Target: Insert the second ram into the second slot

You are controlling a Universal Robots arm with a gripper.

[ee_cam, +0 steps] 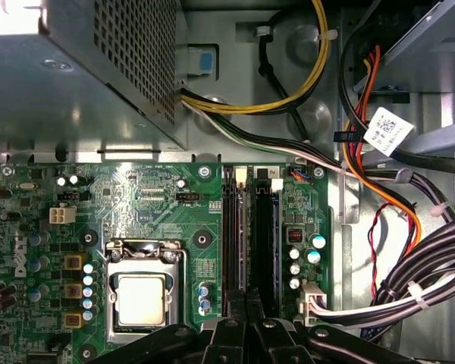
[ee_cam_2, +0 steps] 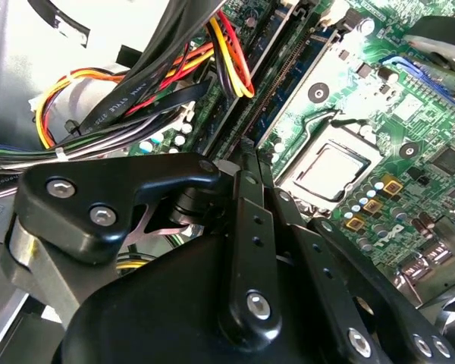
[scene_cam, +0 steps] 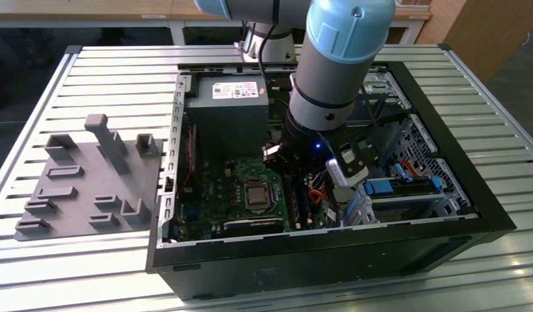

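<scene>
Gripper down inside the open computer case (scene_cam: 477, 207), at the memory slots

In the first wrist view the gripper (ee_cam: 246, 307) has its fingers drawn together just above the second ram (ee_cam: 243, 243) – seen edge-on, standing along the slot nearest the CPU socket (ee_cam: 142, 297). The neighbouring black slot (ee_cam: 265, 243) lies just beside it. Black cable bundles (ee_cam: 421, 277) crowd the far side – the grey power supply (ee_cam: 76, 68) sits beyond the slot ends. A grey parts fixture (scene_cam: 84, 188) rests on the slatted table (scene_cam: 41, 97), well apart.
</scene>
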